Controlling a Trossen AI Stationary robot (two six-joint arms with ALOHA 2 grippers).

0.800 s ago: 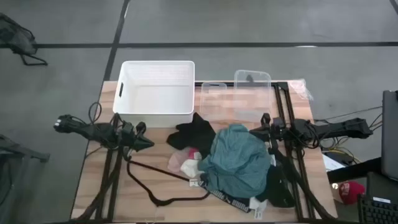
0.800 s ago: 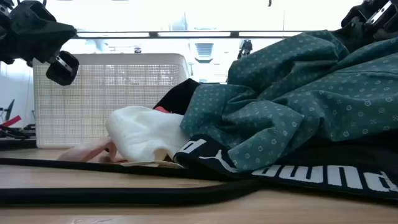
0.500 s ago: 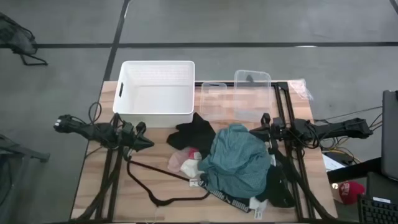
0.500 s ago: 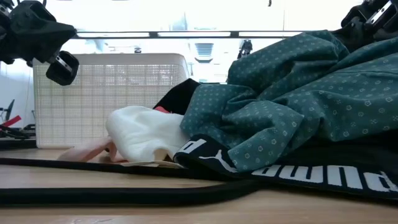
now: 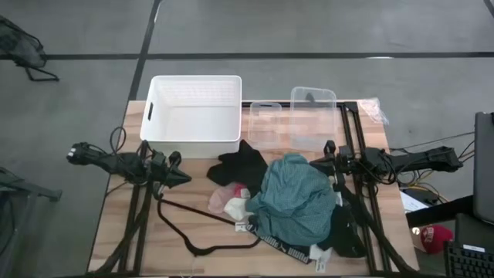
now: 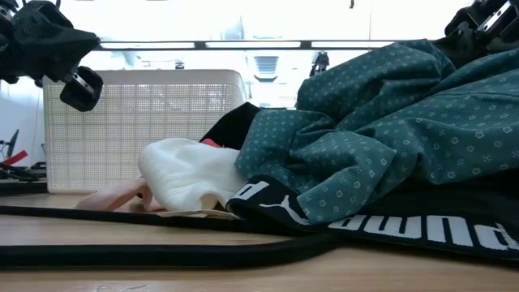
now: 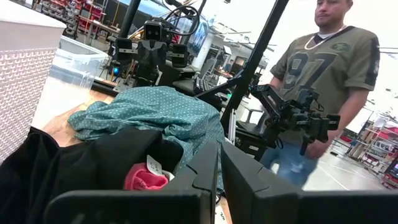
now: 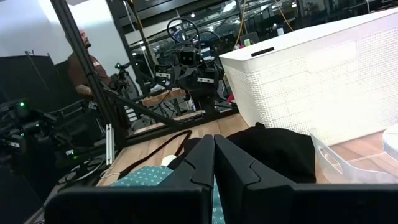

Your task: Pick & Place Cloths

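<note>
A heap of cloths lies mid-table: a large teal one (image 5: 293, 201) on top, a black one (image 5: 241, 164) toward the far side, pink and white ones (image 5: 225, 202) on its left, a black white-lettered waistband (image 5: 278, 245) at the near edge, and more black cloth (image 5: 347, 232) on the right. My left gripper (image 5: 185, 178) hangs shut above the table, left of the heap. My right gripper (image 5: 312, 164) is shut at the heap's far right, by the teal cloth. The low view shows both raised: left gripper (image 6: 81, 89), right gripper (image 6: 478, 24).
A white basket (image 5: 194, 116) stands at the far left of the table, with clear plastic containers (image 5: 297, 123) to its right. A black fabric strap (image 5: 193, 232) lies near the left gripper. A person (image 7: 323, 68) stands beyond the table's right side.
</note>
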